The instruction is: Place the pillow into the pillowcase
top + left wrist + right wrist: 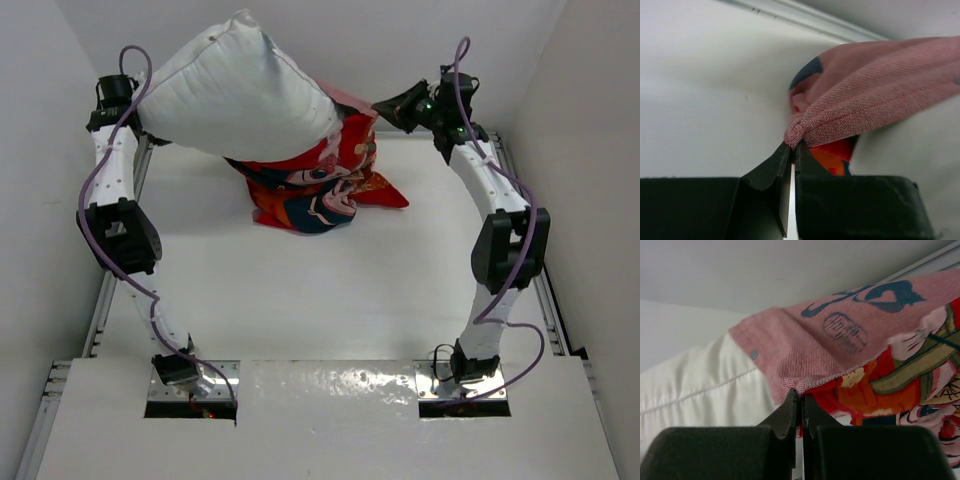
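From above, the plump white stuffed pillow sits raised at the far left. Its lower end is tucked inside the red doll-printed fabric pillowcase, which hangs down to the white bench.

In the left wrist view, the left pincer is clamped on a bunched pale pink fold of the pillowcase.

In the right wrist view, the right pincer pinches the pink hem, with the pillow just beside it.

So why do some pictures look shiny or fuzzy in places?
Top view: glare on the glossy front panel, otherwise even light, faint shadows. Left wrist view: pillowcase weave crisp. Right wrist view: print sharp, but close black fingers show no detail.
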Robot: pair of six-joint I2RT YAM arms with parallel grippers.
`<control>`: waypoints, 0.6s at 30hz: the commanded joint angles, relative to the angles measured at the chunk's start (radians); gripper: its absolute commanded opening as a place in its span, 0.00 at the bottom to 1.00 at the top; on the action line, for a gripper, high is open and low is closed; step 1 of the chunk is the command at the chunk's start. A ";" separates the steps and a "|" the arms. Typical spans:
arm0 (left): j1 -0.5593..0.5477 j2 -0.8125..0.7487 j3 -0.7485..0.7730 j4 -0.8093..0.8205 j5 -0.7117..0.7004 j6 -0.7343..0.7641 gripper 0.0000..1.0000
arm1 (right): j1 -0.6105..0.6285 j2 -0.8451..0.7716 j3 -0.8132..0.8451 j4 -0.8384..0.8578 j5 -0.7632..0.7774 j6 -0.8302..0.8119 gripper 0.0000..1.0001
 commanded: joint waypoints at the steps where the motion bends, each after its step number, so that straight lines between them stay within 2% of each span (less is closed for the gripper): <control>1: 0.013 0.018 -0.009 0.002 -0.062 0.073 0.00 | 0.014 0.044 0.052 0.039 0.059 -0.031 0.00; 5: 0.021 0.113 0.017 0.034 -0.066 0.053 0.00 | 0.026 0.174 0.153 -0.009 0.122 -0.019 0.00; 7: 0.021 0.151 0.049 0.048 -0.078 0.045 0.00 | 0.026 0.287 0.271 -0.021 0.132 0.014 0.00; 8: 0.022 0.191 0.084 0.057 -0.094 0.043 0.00 | 0.028 0.376 0.394 -0.060 0.145 0.032 0.00; 11: 0.028 0.257 0.152 0.066 -0.092 0.040 0.00 | 0.028 0.490 0.562 -0.113 0.220 0.046 0.00; 14: 0.050 0.302 0.199 0.080 -0.056 0.022 0.00 | 0.028 0.483 0.483 -0.030 0.285 0.086 0.00; 18: 0.073 0.316 0.221 0.078 0.024 0.017 0.00 | 0.034 0.475 0.506 -0.058 0.335 0.017 0.00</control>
